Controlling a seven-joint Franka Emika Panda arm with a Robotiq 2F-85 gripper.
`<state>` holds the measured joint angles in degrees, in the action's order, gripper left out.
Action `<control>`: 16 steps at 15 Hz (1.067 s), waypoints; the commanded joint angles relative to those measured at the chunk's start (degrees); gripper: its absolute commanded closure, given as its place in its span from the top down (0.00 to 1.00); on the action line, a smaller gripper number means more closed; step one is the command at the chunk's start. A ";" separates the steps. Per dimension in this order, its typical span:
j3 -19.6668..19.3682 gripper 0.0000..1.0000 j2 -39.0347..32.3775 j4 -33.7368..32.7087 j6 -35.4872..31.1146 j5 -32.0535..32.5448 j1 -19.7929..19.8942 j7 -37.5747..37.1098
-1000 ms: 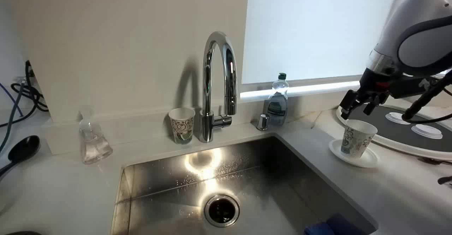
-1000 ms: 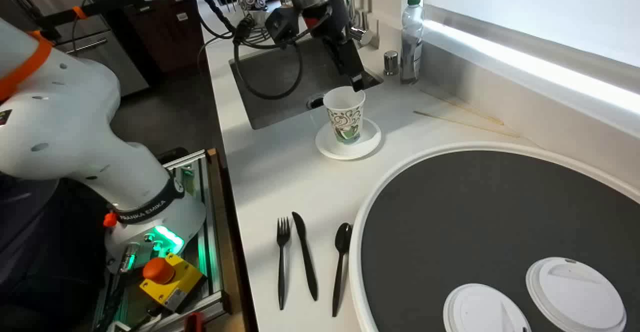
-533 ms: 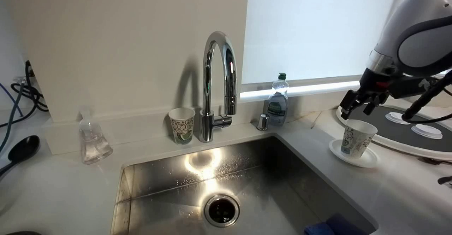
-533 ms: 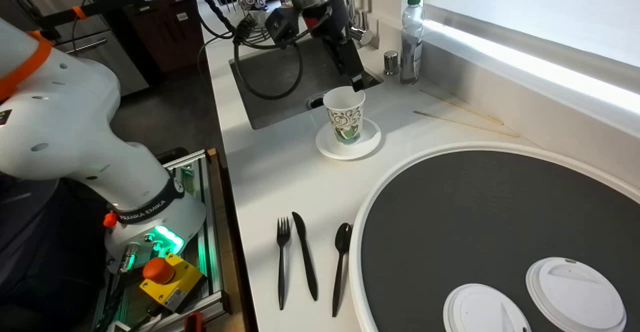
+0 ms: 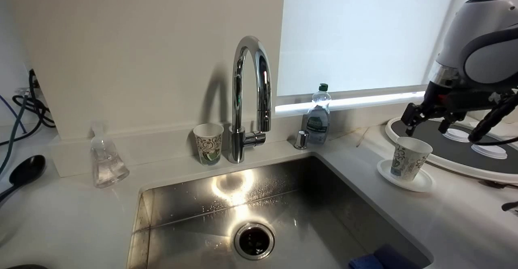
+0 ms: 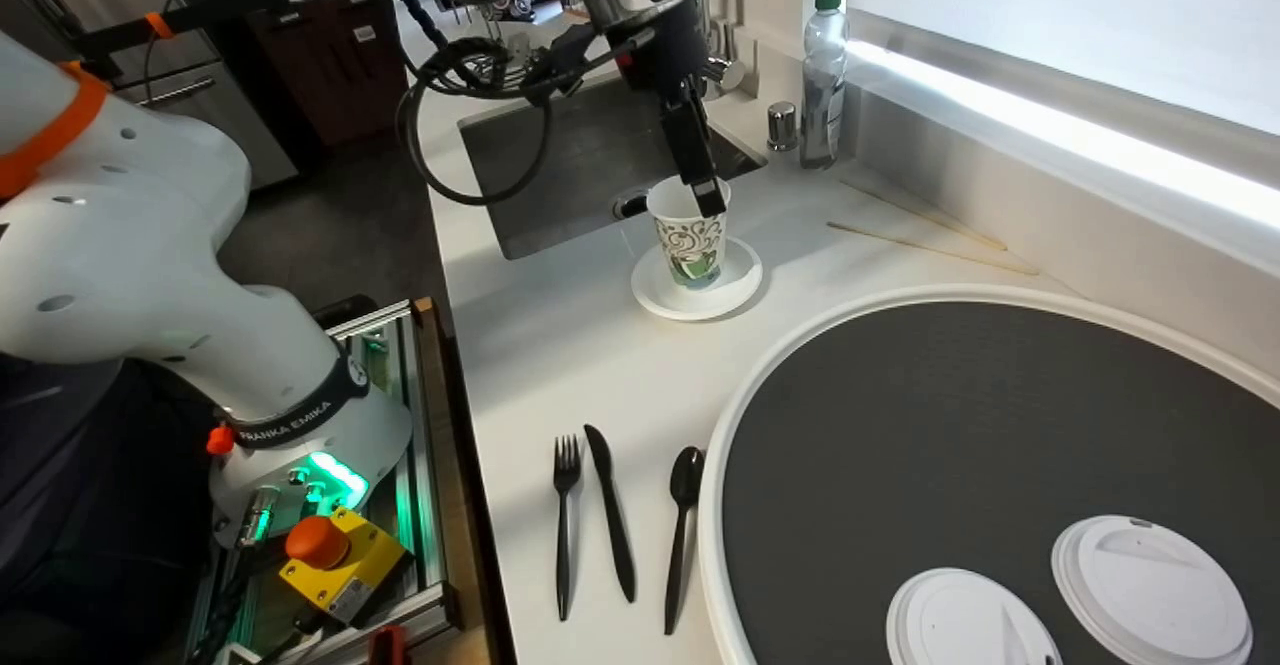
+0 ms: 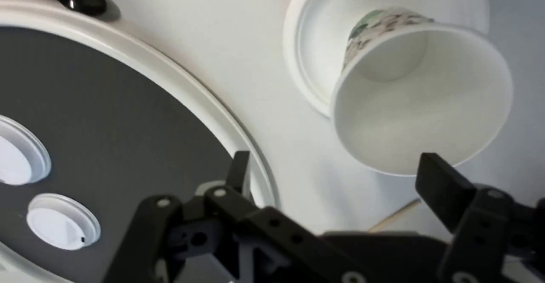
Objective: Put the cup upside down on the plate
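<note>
The cup (image 5: pixel 410 159) is a whitish tapered paper cup with faint markings. It stands upright, mouth up, on the small white plate (image 5: pixel 425 183). Both also show in an exterior view, the cup (image 6: pixel 692 245) near the middle of the plate (image 6: pixel 655 293). In the wrist view I look into the cup (image 7: pixel 421 104), with the plate (image 7: pixel 313 57) behind it. My gripper (image 7: pixel 336 157) is open and empty, its fingers wide apart. The right finger (image 7: pixel 443 189) overlaps the cup's rim in that view; I cannot tell if they touch. The gripper (image 5: pixel 427 130) is just above the cup's rim height.
A large round tray (image 6: pixel 960 290) with lids stands beside the plate. The sink (image 5: pixel 323 216), faucet (image 5: pixel 251 99), soap bottle (image 5: pixel 318 119) and a darker patterned cup (image 5: pixel 209 144) are on the far side. Thin sticks (image 6: pixel 930 245) and black cutlery (image 6: pixel 610 510) lie on the counter.
My gripper has shifted toward the large tray, to the right in an exterior view, and its wrist has turned a little. The cup and the plate have not moved.
</note>
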<state>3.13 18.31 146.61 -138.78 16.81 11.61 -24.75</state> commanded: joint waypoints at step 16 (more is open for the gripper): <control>-1.74 0.42 -3.07 -0.01 6.74 -12.05 -2.68 -7.44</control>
<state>2.38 16.04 145.75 -130.68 7.46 10.20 -32.61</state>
